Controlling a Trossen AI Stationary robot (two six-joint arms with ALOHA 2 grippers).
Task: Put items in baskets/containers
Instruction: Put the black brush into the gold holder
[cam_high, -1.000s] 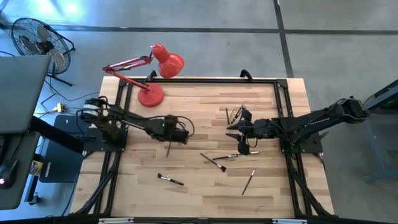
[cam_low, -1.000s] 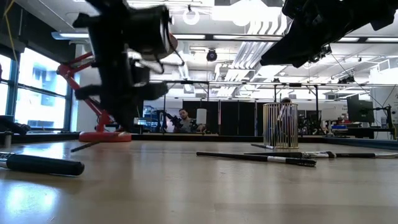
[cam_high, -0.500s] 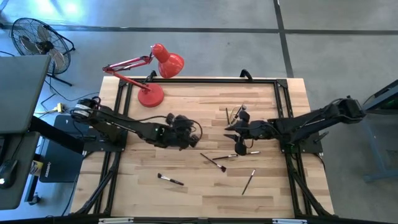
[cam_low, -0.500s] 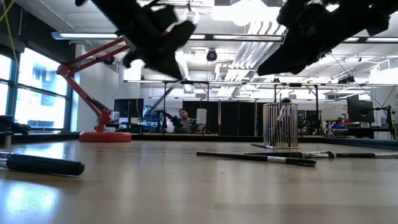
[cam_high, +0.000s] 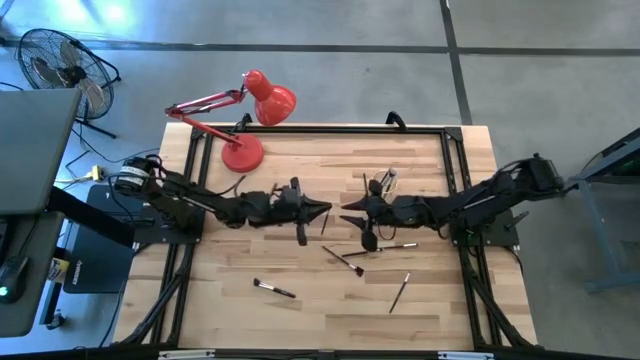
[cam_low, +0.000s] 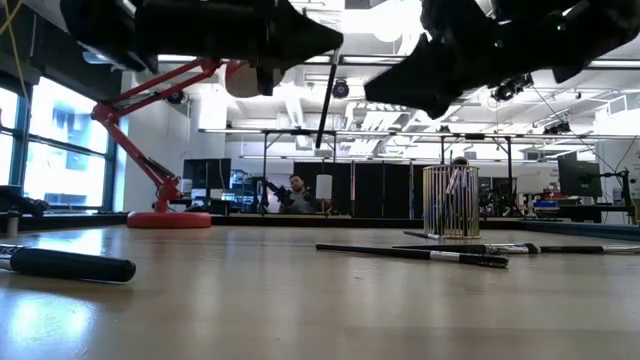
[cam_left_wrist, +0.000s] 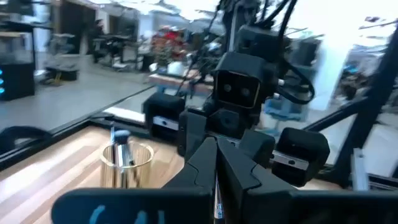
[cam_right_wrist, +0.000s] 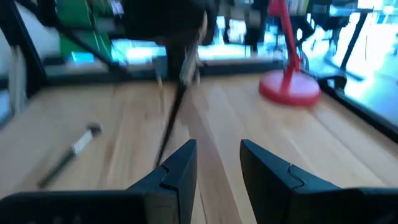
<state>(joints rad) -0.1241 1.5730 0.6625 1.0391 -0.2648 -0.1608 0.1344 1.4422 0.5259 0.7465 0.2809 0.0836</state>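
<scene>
Upright gold wire cup (cam_high: 380, 184) holds several brushes (cam_high: 373, 181).

We see a grey concrete floor (cam_high: 540, 60) around the wooden surface (cam_high: 300, 270), a standing fan (cam_high: 55, 62) at one corner, tall windows (cam_low: 40, 160) and bright ceiling lights (cam_low: 400, 20) across the workshop beyond.

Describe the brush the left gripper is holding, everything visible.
The brush is thin, dark and straight, hanging almost upright, well above the table. Its top is pinched in the shut left gripper; nothing else touches it. The open right gripper faces it closely. Its bristle tip cannot be made out.
</scene>
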